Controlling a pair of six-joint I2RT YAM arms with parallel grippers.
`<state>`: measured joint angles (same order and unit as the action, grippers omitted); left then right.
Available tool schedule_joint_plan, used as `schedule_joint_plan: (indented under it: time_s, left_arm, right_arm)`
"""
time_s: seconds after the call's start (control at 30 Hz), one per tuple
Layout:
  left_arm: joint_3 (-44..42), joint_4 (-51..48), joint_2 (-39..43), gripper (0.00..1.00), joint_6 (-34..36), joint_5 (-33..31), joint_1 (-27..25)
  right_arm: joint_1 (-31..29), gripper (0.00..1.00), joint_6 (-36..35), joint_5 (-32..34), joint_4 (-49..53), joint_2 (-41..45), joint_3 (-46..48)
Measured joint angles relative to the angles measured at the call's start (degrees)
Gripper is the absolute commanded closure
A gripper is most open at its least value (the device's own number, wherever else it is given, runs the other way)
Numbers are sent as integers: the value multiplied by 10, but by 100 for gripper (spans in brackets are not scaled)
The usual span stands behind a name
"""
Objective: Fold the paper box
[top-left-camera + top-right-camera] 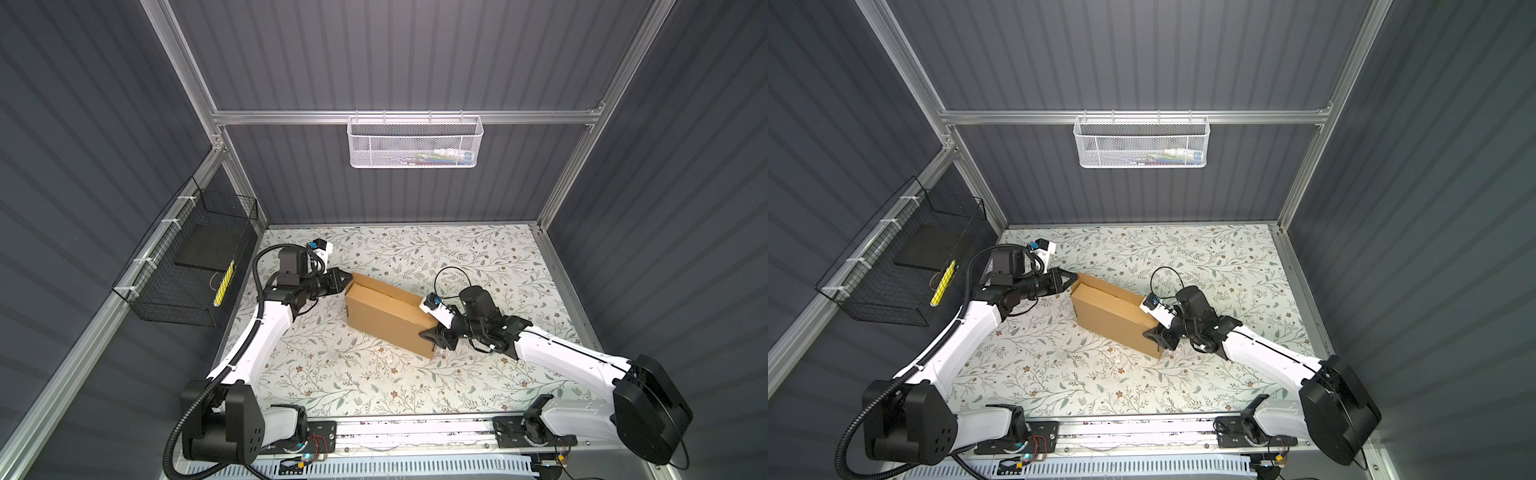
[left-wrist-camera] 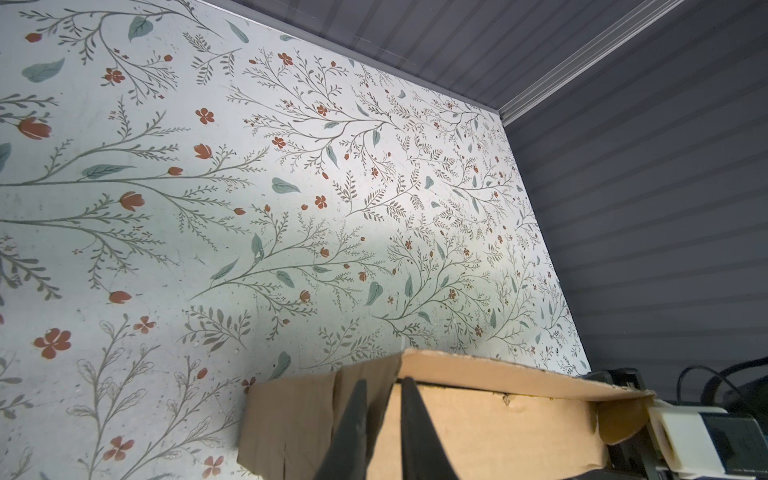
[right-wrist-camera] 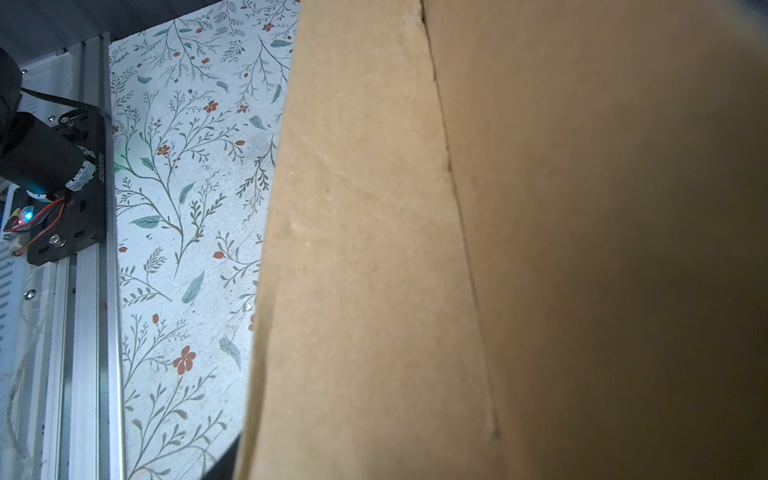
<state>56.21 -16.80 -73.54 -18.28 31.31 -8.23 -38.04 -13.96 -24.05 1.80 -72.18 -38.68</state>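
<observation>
Floral-printed counter (image 1: 374,382) fills the booth floor, and the left pincer (image 1: 347,277) sets its tips at the end of the paper box (image 1: 386,316) nearest it. In the wrist view its fingers (image 2: 353,419) stand nearly together astride an end flap; whether they truly pinch it, I cannot tell. From there the box, lid nearly down, runs across to the right pincer (image 1: 430,337), which is pressed at the far end with its hold unclear. Tuck the flap slowly while the right side braces, since a hard push could slide or buckle the cardboard.
</observation>
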Motion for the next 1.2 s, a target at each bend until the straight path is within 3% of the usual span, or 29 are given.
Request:
schedule_joint_plan:
  time_s: [0.43, 0.67, 1.2]
  left_arm:
    - [-23, 5, 17, 91, -2, -12, -4]
    - [-40, 26, 26, 93, -2, -18, -5]
    - [-60, 39, 48, 95, -2, -37, -10]
  right_arm:
    - [0, 52, 0, 0, -1, -1, 0]
    - [0, 40, 6, 0, 0, -1, 0]
    - [0, 29, 15, 5, -5, 37, 1]
